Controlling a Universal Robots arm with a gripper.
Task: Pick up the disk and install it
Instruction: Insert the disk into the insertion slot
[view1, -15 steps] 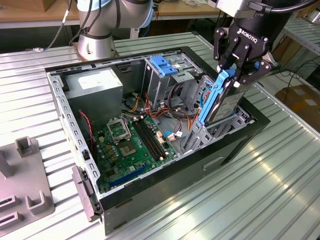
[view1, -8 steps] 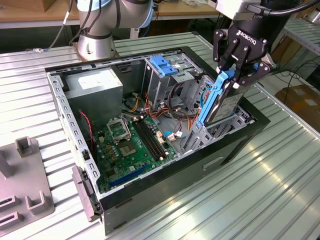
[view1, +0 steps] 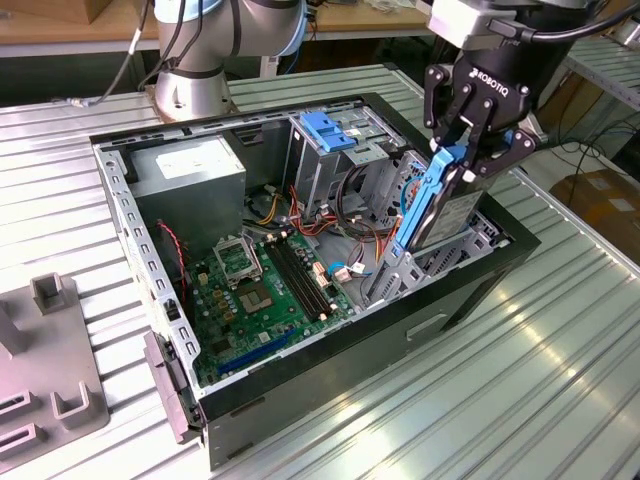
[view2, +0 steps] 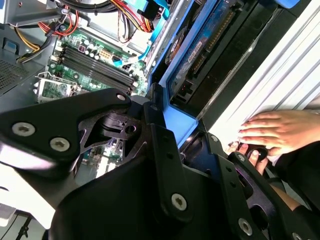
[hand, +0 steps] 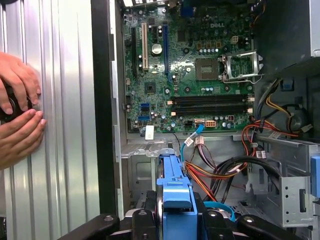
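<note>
Exterior view first: the gripper (view1: 470, 150) sits at the upper right of the frame, its black fingers clamped narrowly on the top edge of the disk (view1: 430, 205). The disk stands on edge, tilted, with the blue carrier rail facing the exterior view's left. Its lower end reaches the mouth of the metal drive cage (view1: 400, 270) at the right end of the open computer case (view1: 330, 370). Whether it touches the cage rails cannot be told. The black case wall runs close along the disk's right side, leaving little room there, while the space above the case is open.

Inside the case, the green motherboard (view1: 265, 290) lies across the floor at centre. The grey power supply (view1: 190, 170) fills the upper left corner, and a light-blue latch block (view1: 328, 130) sits on the bays at the top. Red, orange and black cables (view1: 355, 235) bunch between the board and the cage, just beside the disk.

The case rests on a ribbed metal table (view1: 520, 400), with bare surface along the lower right. A grey fixture (view1: 50, 370) stands at the lower left, well apart from the case.

Looking down in the first wrist view, the disk (hand: 175, 192) sits between the fingers above the cage. A person's two hands (hand: 17, 115) rest on the table outside the case wall. The second wrist view has the disk (view2: 210, 40) beside that wall and a hand (view2: 280, 130) on the table.
</note>
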